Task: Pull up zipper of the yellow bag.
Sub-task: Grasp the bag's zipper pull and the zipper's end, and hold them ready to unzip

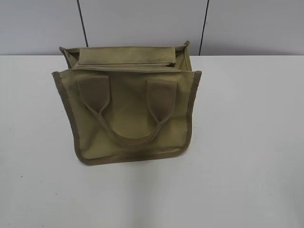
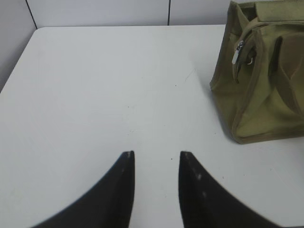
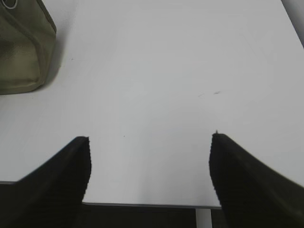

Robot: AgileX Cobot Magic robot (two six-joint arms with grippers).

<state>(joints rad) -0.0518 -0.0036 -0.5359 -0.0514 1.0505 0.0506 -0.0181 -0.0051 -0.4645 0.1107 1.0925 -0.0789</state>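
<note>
The yellow bag (image 1: 128, 107) is an olive-khaki canvas tote with darker trim, standing in the middle of the white table (image 1: 247, 142); its near handle hangs down the front. The zipper line (image 1: 123, 64) runs along the top panel. In the left wrist view the bag (image 2: 259, 90) is at the right, with the silver pull tab (image 2: 237, 53) hanging at its near end. In the right wrist view only a bag corner (image 3: 21, 52) shows at top left. My left gripper (image 2: 156, 154) is open and empty, well left of the bag. My right gripper (image 3: 151, 137) is wide open and empty, near the table's front edge.
A grey panelled wall (image 1: 142, 23) stands behind the table. The table's front edge (image 3: 152, 205) lies just under my right gripper. Neither arm shows in the exterior view.
</note>
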